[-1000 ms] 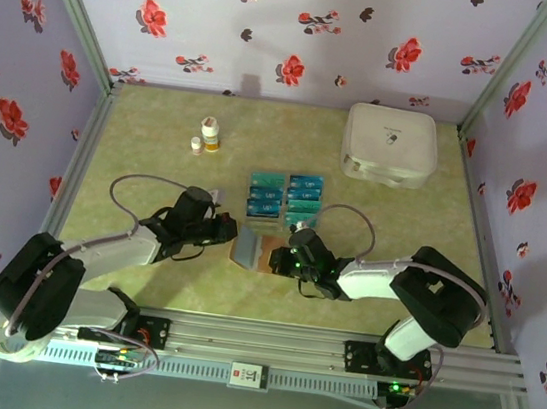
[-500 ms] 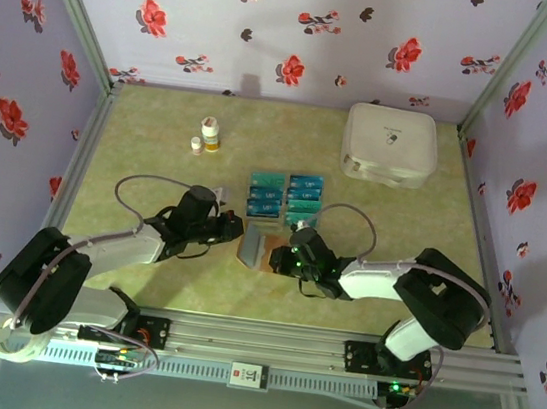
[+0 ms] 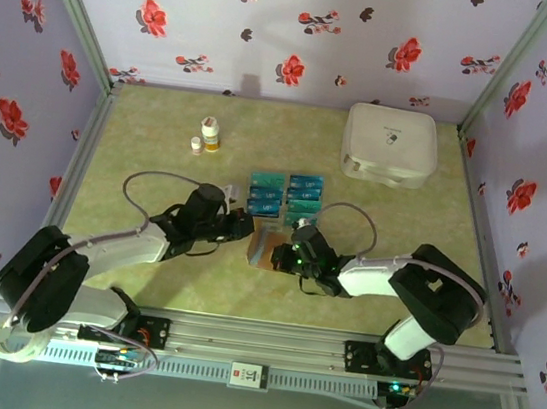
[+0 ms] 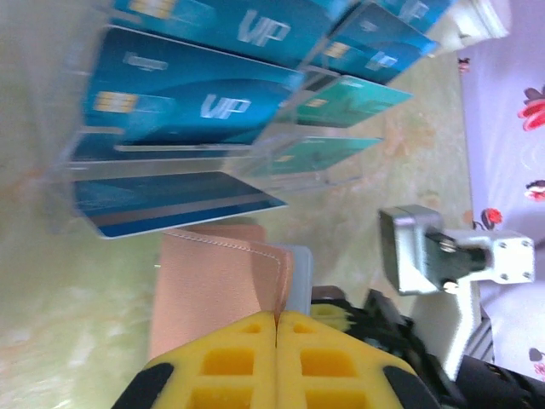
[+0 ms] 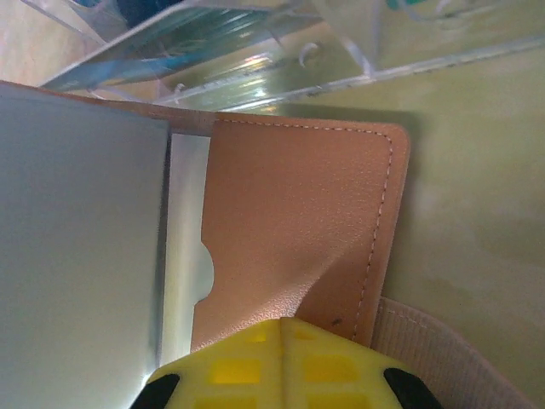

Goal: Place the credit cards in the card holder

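Judging by how things are lying, the task is barely getting under way. The credit cards (image 3: 285, 194) are all sitting in two columns in a clear rack (image 5: 358, 60) at the middle of the surface (image 3: 161, 139), and no teal card is showing inside the card holder (image 3: 264, 247). Every card is still waiting to be moved. What is being handled now is the opening of the wallet.

The card holder is lying just below the rack in the overhead view, between the two hands. The right hand (image 3: 285, 253) is touching its lower right side. In the right wrist view its yellow pads (image 5: 247, 366) are pressing together on the brown flap, and the leather is creasing toward them. A grey inner leaf (image 5: 77, 256) is showing to the left of the flap.

The left hand (image 3: 238, 226) is sitting at the holder's left edge. In the left wrist view its pads (image 4: 230, 358) are also meeting with no gap. The flap's edge is running straight into their seam, so it seems to be pinching that side.
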`<state>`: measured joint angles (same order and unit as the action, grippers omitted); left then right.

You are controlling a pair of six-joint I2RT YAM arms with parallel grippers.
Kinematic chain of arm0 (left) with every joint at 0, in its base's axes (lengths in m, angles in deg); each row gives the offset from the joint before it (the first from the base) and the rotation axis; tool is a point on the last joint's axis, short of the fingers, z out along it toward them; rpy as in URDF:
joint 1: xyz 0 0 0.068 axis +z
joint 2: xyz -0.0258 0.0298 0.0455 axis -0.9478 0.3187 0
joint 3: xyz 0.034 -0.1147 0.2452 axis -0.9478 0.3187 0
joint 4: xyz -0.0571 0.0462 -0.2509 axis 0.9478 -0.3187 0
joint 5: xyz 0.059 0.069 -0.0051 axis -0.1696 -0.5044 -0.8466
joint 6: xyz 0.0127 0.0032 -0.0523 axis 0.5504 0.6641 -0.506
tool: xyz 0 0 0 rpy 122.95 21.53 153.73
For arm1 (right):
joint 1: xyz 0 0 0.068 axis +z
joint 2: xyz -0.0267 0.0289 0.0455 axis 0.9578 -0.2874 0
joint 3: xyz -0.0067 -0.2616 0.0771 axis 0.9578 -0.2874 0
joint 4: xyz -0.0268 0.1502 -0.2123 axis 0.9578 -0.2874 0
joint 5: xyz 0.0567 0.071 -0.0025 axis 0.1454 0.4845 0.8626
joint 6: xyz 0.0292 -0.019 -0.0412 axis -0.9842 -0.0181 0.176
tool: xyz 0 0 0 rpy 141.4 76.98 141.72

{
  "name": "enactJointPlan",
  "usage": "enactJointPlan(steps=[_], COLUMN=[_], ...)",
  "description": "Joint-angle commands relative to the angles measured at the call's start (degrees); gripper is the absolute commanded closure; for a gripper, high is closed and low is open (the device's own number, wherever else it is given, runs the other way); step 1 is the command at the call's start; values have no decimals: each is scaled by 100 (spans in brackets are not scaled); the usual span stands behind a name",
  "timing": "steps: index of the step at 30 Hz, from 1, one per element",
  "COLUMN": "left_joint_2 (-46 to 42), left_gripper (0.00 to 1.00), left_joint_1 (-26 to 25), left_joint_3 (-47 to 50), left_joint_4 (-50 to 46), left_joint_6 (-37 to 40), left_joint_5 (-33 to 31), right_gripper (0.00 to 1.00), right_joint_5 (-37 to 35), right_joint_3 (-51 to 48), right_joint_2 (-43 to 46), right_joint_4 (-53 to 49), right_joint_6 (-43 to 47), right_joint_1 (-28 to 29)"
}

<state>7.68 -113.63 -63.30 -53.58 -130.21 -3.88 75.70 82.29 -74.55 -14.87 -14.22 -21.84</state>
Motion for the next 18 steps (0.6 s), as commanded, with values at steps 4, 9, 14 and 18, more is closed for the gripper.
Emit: enactJointPlan(steps=[4, 9, 14, 18], left_joint_2=[294, -30, -426, -605], left_gripper=[100, 100, 100, 100], left_joint_1=[-231, -166, -15, 131], left_joint_3=[-218, -121, 136, 368], left_joint_4=[115, -415, -751, -833], left_joint_6=[-114, 134, 207, 281], left_joint_5=[-108, -410, -538, -591], right_gripper=[97, 97, 96, 95], right_joint_5=[161, 80, 12, -205], right_joint_3=[-50, -109, -63, 121], right_joint_2=[-412, -85, 540, 1262], right_joint_4=[-29, -276, -851, -1713], right_joint_6=[-90, -14, 175, 408], right_joint_1=[-1, -9, -46, -87])
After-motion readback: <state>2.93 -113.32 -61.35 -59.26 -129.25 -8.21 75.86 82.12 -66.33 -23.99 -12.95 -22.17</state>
